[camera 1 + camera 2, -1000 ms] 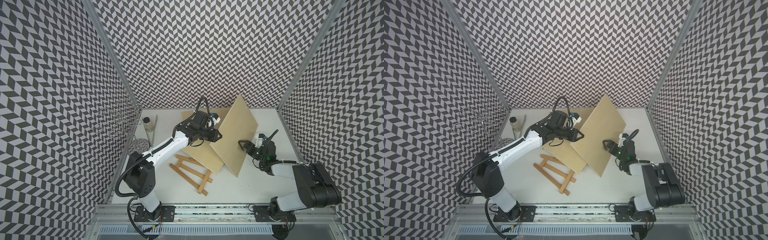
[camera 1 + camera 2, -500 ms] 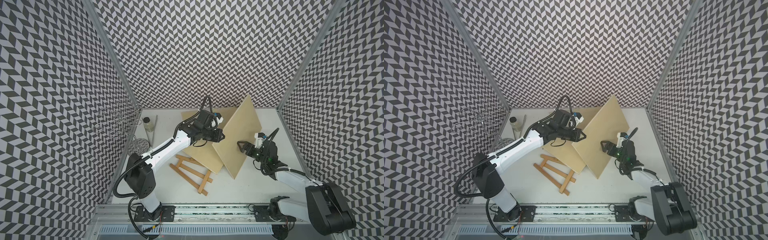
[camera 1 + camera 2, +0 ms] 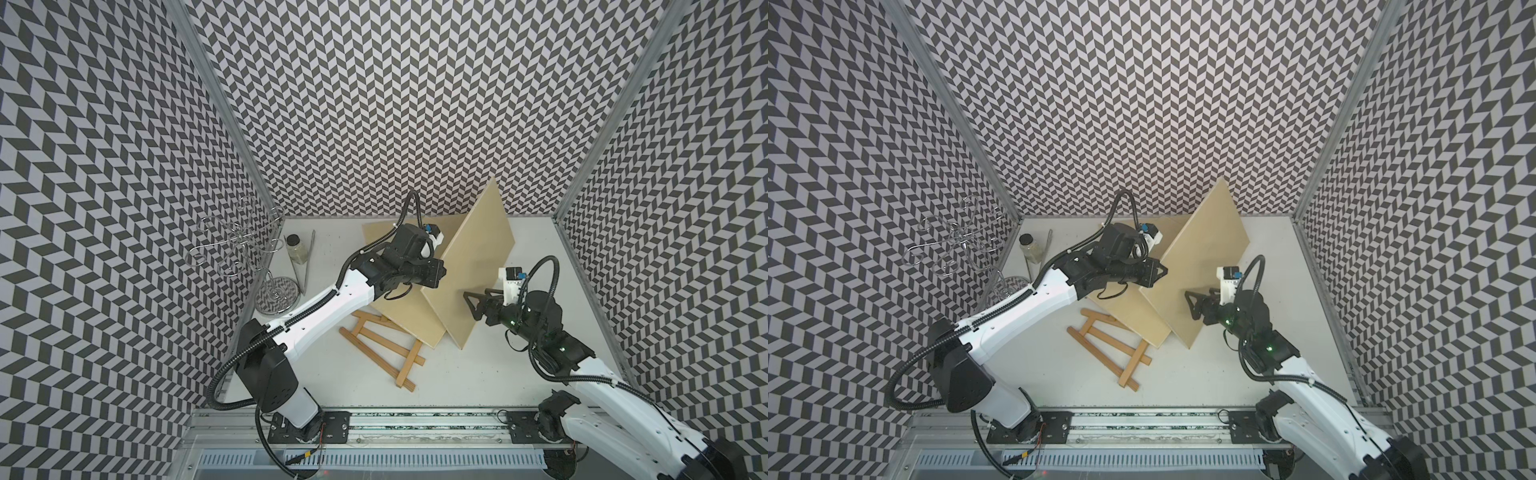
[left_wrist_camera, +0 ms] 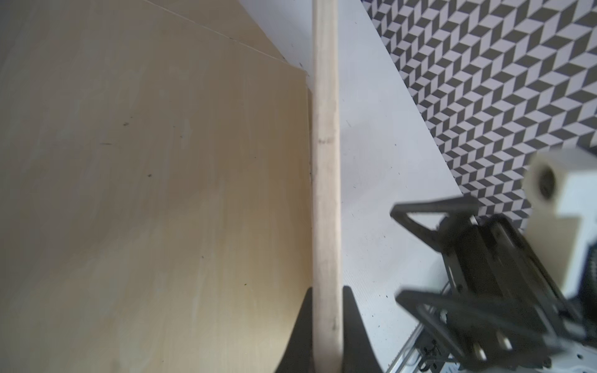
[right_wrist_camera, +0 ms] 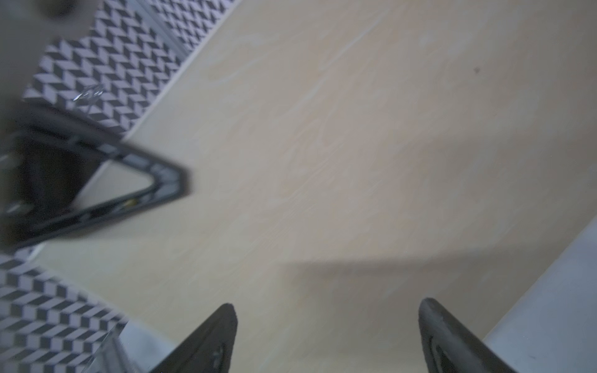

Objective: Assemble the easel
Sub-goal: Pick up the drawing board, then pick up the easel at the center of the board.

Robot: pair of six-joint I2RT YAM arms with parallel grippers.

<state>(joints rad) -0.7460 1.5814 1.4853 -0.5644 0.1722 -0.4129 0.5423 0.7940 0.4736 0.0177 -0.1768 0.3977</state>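
1. In both top views the left gripper (image 3: 433, 277) (image 3: 1157, 276) pinches one edge of the tilted board (image 3: 478, 253) (image 3: 1206, 253). This board is held up off the table, tilted over a flat board (image 3: 409, 309).
2. The right gripper (image 3: 471, 305) (image 3: 1192, 305) has its jaws spread at the tilted board's other face (we cannot tell whether they touch it).
3. The easel frame (image 3: 382, 348) (image 3: 1113, 349) lies flat on the white table (image 3: 478, 374). Its far end is at the flat board's edge, apart from both grippers.
4. A jar (image 3: 296, 248) and a wire rack (image 3: 237, 245) stand by the left wall, and black-and-white chevron walls enclose the table.
5. In the left wrist view, the left gripper (image 4: 326, 297) has its jaws pressed on the tilted board's thin edge (image 4: 326, 145), with the right gripper (image 4: 395, 253) open beyond it.
6. In the right wrist view, blurred, the right gripper (image 5: 328, 305) is wide apart before the board's face (image 5: 355, 145). One of the left gripper's fingers (image 5: 145, 161) is at its edge.
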